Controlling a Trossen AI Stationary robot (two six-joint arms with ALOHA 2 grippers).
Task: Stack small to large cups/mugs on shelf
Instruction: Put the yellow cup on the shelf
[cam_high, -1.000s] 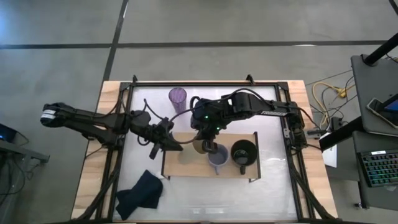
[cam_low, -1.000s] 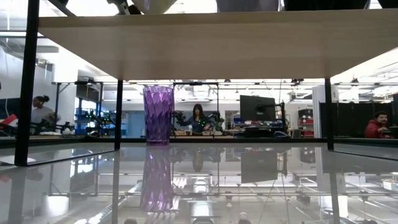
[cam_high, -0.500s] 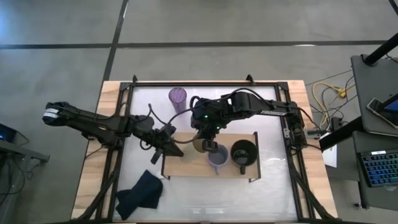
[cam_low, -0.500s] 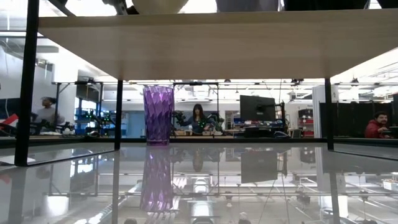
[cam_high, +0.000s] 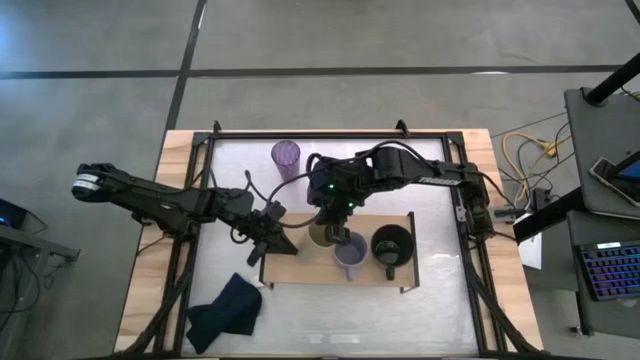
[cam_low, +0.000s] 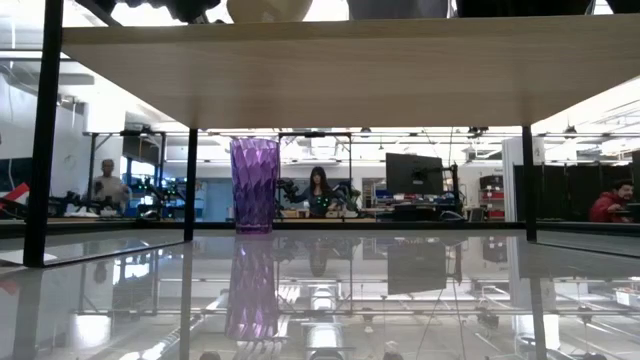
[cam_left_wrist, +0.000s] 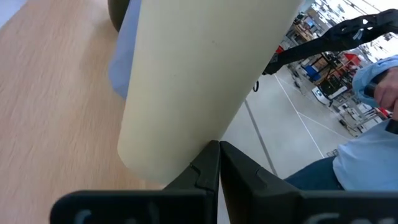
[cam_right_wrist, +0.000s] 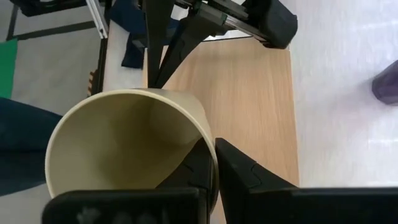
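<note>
Currently, the small pale yellow cup (cam_high: 322, 234) is pinched by its rim in the right gripper (cam_high: 334, 231), fingers closed on its wall, just over the low light-wood shelf (cam_high: 300, 258), beside the lavender-grey handled mug (cam_high: 349, 254) and wide black handled mug (cam_high: 389, 244). The left gripper (cam_high: 272, 240), fingers together and holding nothing, rests at the shelf's left end. The cup should be lowered flat before release. The tall translucent purple tumbler (cam_high: 286, 156) stands off the shelf.

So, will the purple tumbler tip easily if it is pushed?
Probably: the tumbler is tall and narrow, standing upright, so a high push may topple it. It looks like thin translucent plastic, likely light, and may slide on the glossy table.
</note>
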